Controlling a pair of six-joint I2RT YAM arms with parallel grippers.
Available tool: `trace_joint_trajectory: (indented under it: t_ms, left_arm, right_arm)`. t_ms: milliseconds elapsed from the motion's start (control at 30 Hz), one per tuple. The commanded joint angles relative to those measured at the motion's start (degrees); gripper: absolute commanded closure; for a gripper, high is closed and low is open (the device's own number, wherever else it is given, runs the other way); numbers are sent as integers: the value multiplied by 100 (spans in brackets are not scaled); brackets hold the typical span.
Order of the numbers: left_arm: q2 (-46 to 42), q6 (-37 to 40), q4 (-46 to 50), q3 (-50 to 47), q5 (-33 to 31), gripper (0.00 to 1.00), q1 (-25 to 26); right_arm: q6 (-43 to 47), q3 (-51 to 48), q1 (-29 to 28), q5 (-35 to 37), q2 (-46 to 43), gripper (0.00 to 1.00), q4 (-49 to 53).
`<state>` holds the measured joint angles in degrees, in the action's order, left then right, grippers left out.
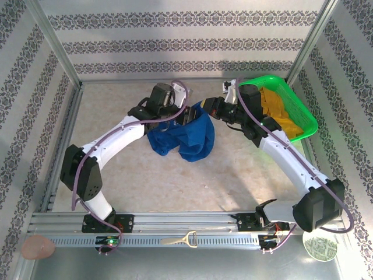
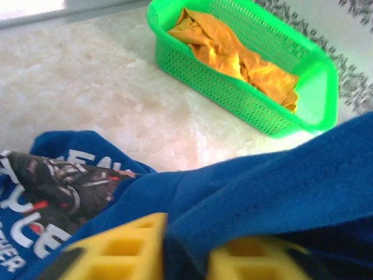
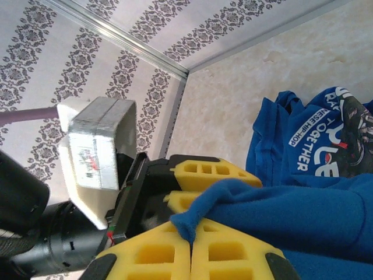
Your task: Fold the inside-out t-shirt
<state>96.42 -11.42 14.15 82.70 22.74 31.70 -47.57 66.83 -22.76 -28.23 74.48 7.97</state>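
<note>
Centre frame, the left gripper and right gripper — side by side — the left still closing, the right clamped — are on a fold of the royal-blue, white-lettered cloth t-shirt, bunched beneath them.

right gripper: yellow fingers pressed together on t-shirt edge | left gripper: just behind that edge, fingers on the same blue fold | print: white lettering, t-shirt's right part | surface: beige, beyond t-shirt

White left arm and right arm, black at the joints, purple cables alongside. Yellow fingers with square hollows; a white labelled box at frame left.
</note>
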Motion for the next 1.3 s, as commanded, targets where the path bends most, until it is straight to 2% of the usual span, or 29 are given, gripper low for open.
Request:
trace_joint_trajectory:
  t_ms: [0, 67, 200, 267, 333, 400, 467, 533, 633, 800, 900, 1167, 1267]
  left_arm:
    - [117, 52, 411, 495, 73, 100, -122]
    - [93, -10, 500, 713, 617, 100, -266]
    - [-112, -530, 130, 837, 2265, 100, -588]
    - [-247, -1136, -569, 616, 3013, 100, -734]
    - [-333, -2177, -1879, 215, 3712, 100, -916]
    - [-310, -3531, -3594, -198, 4106, 100, -1062]
    - [-140, -4883, -5296, -476, 4203, 100, -1206]
    - [66, -5731, -6266, -559, 4160, 100, -1289]
    - [142, -5741, -6184, -515, 4139, 100, -1314]
    - [3, -5096, -5351, -431, 4184, 100, -1316]
    - [-69, -4850, -5043, -438, 4195, 100, -1309]
    - [-115, -4722, -4901, -483, 4159, 100, -1313]
    - [-113, -4720, -4899, -465, 4157, 100, -1308]
  right_arm:
    - [66, -162, 8, 141, -179, 100, -41]
    - [80, -273, 59, 256, -168, 100, -73]
    - [146, -419, 184, 737, 30, 100, -202]
    - [217, -403, 223, 1039, 171, 100, -244]
    - [233, -383, 293, 1263, 320, 99, -310]
    - [201, -366, 386, 1318, 445, 88, -414]
    - [201, -290, 469, 1301, 517, 70, -428]
    - [222, -222, 533, 1211, 491, 54, -404]
    - [265, -228, 554, 1103, 189, 45, -272]
    - [301, -354, 486, 965, -532, 43, 119]
    - [240, -342, 392, 938, -693, 36, 312]
    - [-151, -156, -342, 1629, -335, 32, 506]
    - [-553, -247, -379, 1815, -88, 33, 541]
